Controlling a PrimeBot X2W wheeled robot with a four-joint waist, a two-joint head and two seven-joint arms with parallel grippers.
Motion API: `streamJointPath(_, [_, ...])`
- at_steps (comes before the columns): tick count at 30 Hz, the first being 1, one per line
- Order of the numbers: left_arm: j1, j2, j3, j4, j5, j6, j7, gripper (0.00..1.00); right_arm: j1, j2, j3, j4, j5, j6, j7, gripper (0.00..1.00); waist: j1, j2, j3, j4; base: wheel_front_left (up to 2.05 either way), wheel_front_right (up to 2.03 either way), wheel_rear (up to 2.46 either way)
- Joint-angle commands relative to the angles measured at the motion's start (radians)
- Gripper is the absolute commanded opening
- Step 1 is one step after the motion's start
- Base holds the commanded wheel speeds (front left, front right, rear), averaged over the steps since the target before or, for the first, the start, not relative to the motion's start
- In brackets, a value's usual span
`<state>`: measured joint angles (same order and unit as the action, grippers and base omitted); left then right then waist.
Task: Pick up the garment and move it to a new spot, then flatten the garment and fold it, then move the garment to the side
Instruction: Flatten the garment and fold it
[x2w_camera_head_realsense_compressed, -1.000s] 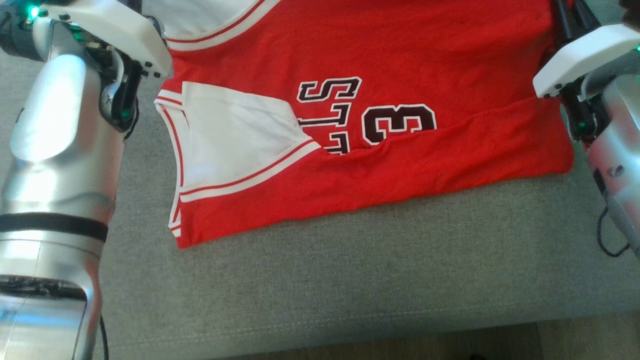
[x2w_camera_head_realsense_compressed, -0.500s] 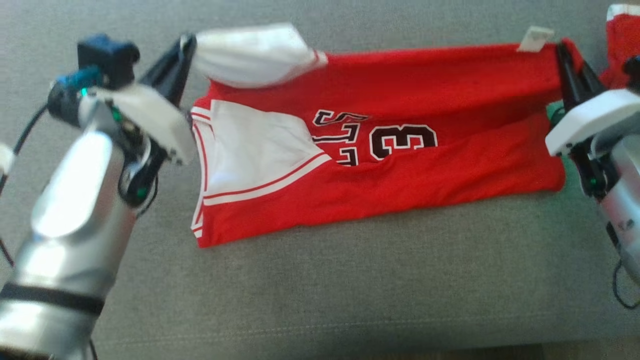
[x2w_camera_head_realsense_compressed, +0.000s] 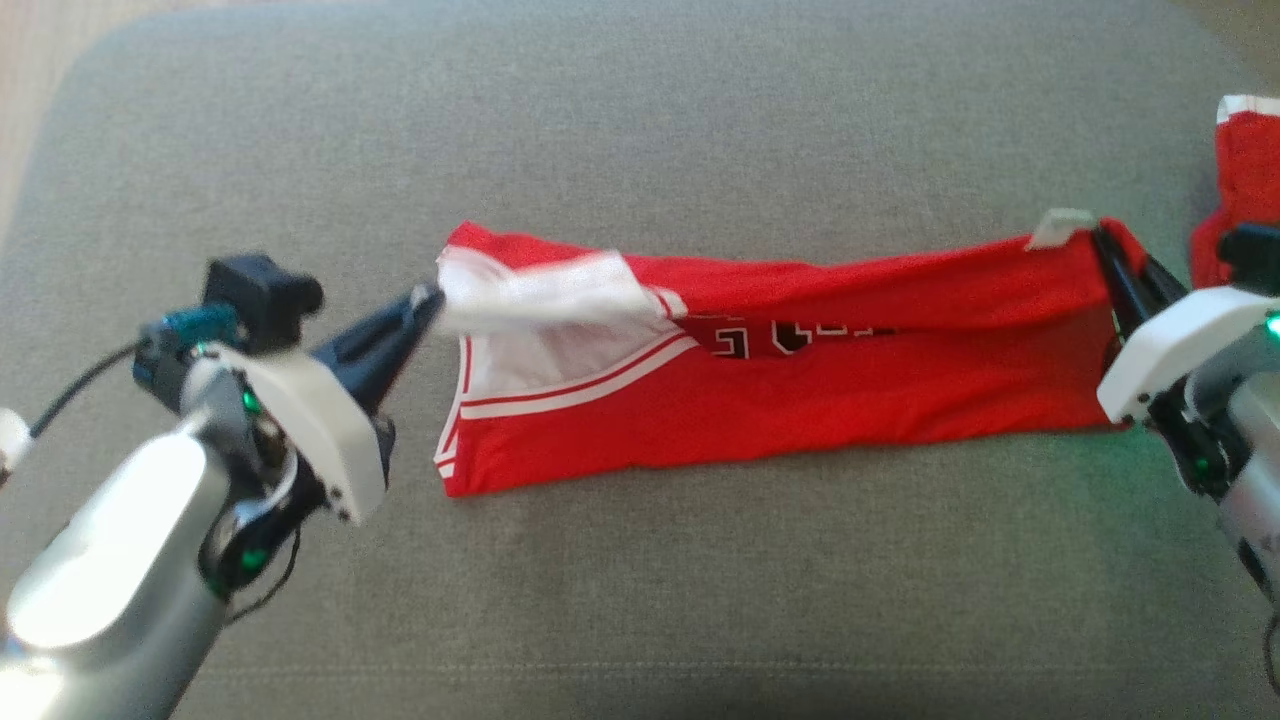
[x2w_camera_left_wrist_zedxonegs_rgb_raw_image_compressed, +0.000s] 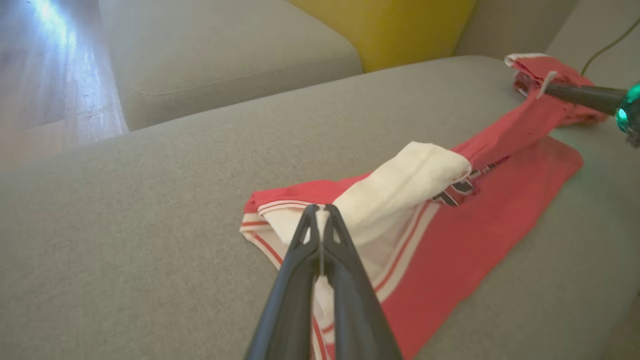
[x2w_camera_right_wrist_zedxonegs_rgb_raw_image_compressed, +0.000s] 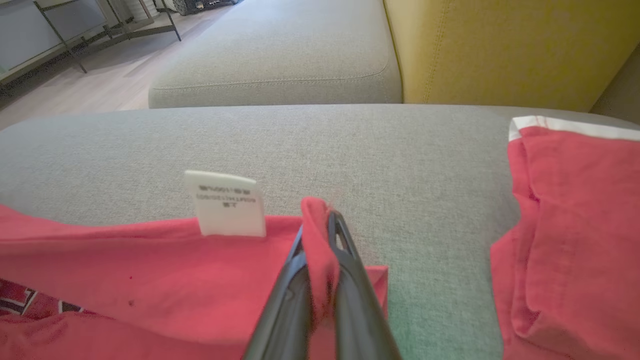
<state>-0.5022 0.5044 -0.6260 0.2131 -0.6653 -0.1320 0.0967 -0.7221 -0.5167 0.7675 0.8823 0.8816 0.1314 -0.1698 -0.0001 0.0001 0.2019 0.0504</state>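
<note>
on the grey fabric cushion (x2w_camera_head_realsense_compressed: 700, 120), left claw (x2w_camera_head_realsense_compressed: 426, 298) and right claw (x2w_camera_head_realsense_compressed: 1100, 236), shut on the red-and-white jersey (x2w_camera_head_realsense_compressed: 800, 420), now nearly cover its number; fold almost closed.

**Even daylight; local glare and motion blur**

Head view: soft, diffuse light falls on the grey cushion (x2w_camera_head_realsense_compressed: 700, 130), and shadows are faint. The silver forearm (x2w_camera_head_realsense_compressed: 90, 570) is blown out to white. Motion blur smears the white end of the jersey (x2w_camera_head_realsense_compressed: 540, 290), and the whole picture is soft. A green tint lies on the cushion near the right edge.

Left wrist view: bright glare on the wooden floor (x2w_camera_left_wrist_zedxonegs_rgb_raw_image_compressed: 45, 65); a green lamp (x2w_camera_left_wrist_zedxonegs_rgb_raw_image_compressed: 627, 107) flares.

Right wrist view: the white label (x2w_camera_right_wrist_zedxonegs_rgb_raw_image_compressed: 225, 202) is fairly sharp; the bottom edge is out of focus.
</note>
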Motion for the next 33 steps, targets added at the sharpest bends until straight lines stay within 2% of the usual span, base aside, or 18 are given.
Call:
streamJointPath(1, [-0.021,0.070,0.029,-0.056,-0.006,0.001,0.015,0.00,0.016,-0.038,0.013,-0.024,0.019,-0.001,0.010,0.00,0.0001,-0.0001,-0.013,0.008,0.00,0.00,0.00])
streamJointPath(8, [0.050,0.127,-0.018,-0.153,-0.060,0.001,0.087,0.00,0.058,-0.080,0.061,-0.054,0.099,-0.001,0.125,0.00,0.0001,-0.0001,-0.036,0.012,0.00,0.00,0.00])
streamJointPath(15, [0.091,0.134,-0.057,-0.173,-0.075,0.001,0.114,0.00,0.083,-0.115,0.093,-0.081,0.142,-0.001,0.189,0.00,0.0001,-0.0001,-0.053,-0.002,0.00,0.00,0.00])
streamJointPath(16, [0.096,0.133,-0.062,-0.172,-0.074,0.001,0.114,0.00,0.087,-0.117,0.094,-0.081,0.149,-0.001,0.199,0.26,0.0001,-0.0001,-0.056,-0.005,0.00,0.00,0.00])
streamJointPath(17, [0.101,0.131,-0.066,-0.170,-0.075,0.001,0.114,0.00,0.091,-0.120,0.095,-0.082,0.155,-0.001,0.205,0.68,0.0001,-0.0001,-0.060,-0.008,0.00,0.00,0.00])
streamJointPath(18, [0.106,0.129,-0.070,-0.168,-0.076,0.002,0.115,0.26,0.095,-0.122,0.093,-0.081,0.164,-0.001,0.213,1.00,0.0001,-0.0001,-0.063,-0.011,0.00,0.00,0.00])
streamJointPath(20, [0.115,0.129,-0.074,-0.159,-0.076,0.006,0.116,1.00,0.102,-0.128,0.094,-0.085,0.174,-0.001,0.227,1.00,0.0001,-0.0001,-0.069,-0.016,0.00,0.00,0.00])
streamJointPath(26, [0.126,0.129,-0.065,-0.133,-0.067,0.030,0.085,1.00,0.114,-0.143,0.080,-0.083,0.194,-0.001,0.252,1.00,0.0001,-0.0001,-0.086,-0.029,0.00,0.00,0.00])
streamJointPath(29, [0.121,0.109,-0.028,-0.122,-0.060,0.072,0.021,1.00,0.110,-0.140,0.056,-0.085,0.189,-0.001,0.207,1.00,0.0001,-0.0001,-0.094,-0.031,0.00,0.00,0.00])
streamJointPath(33, [0.123,0.045,0.055,-0.105,-0.088,0.149,-0.106,1.00,0.113,-0.115,0.008,-0.115,0.193,-0.001,0.108,1.00,0.0001,-0.0001,-0.109,-0.031,0.00,0.00,0.00])
